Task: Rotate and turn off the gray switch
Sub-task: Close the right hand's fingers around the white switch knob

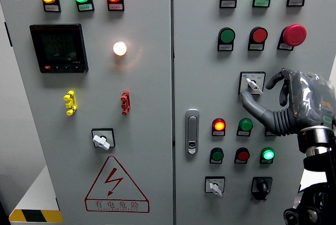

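**A:** Reaching in from the lower right of the head view, the robot's right hand [283, 104] is raised against a grey electrical cabinet. Its thumb points left towards a small gray switch [253, 83], a rotary knob on a square plate in the upper middle of the right door [315, 4]. The index finger arches over just right of the knob.

**B:** Has the hand taken hold of it?

**A:** It appears not. The fingers are loosely spread and hold nothing. The thumb tip sits just below and left of the plate, the index fingertip just beside its right edge. Whether either touches the knob I cannot tell.

**B:** So how far along is the task?

**A:** Early, by my reading. The hand is at the switch but has not closed on it. The knob's pointer slants down to the right. The panel marks are too small to read, so I cannot say which setting that is. Gripping, turning and letting go all seem to be left.

**B:** What else is close by?

**A:** A red mushroom button [294, 35] sits above and right of the switch. A lit red lamp [219, 126] and a green button [245, 126] sit below it. A second gray switch [214, 186] lies near the bottom of the same door, and a third one [101, 140] on the left door [152, 183], above a red triangular warning sign [115, 185]. The left arm does not appear.
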Motion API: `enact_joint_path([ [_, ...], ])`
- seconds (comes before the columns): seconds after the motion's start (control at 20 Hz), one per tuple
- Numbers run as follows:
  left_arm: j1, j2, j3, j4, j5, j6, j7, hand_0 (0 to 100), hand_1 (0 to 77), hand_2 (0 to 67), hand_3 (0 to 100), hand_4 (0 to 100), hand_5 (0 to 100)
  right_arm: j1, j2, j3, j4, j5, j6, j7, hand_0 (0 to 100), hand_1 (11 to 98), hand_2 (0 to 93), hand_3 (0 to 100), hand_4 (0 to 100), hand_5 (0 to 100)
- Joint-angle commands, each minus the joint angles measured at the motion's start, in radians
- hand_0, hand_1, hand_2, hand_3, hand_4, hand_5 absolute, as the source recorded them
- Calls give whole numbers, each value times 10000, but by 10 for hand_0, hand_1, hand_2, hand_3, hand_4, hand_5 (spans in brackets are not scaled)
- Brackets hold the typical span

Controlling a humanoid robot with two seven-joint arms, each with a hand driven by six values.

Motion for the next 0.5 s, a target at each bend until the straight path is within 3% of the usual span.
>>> enact_joint_path([
  [0.0, 0, -1, 0, 0, 0, 0, 11, 0, 0, 131, 183, 96, 118, 56, 0, -7, -78, 0, 5, 0, 0, 360, 624, 993, 982, 1000],
  [0.45, 0, -1, 0, 0, 0, 0, 11, 0, 0, 131, 183, 95, 118, 148, 0, -206, -293, 0, -10, -168, 0, 361, 626, 991, 983, 1000],
])
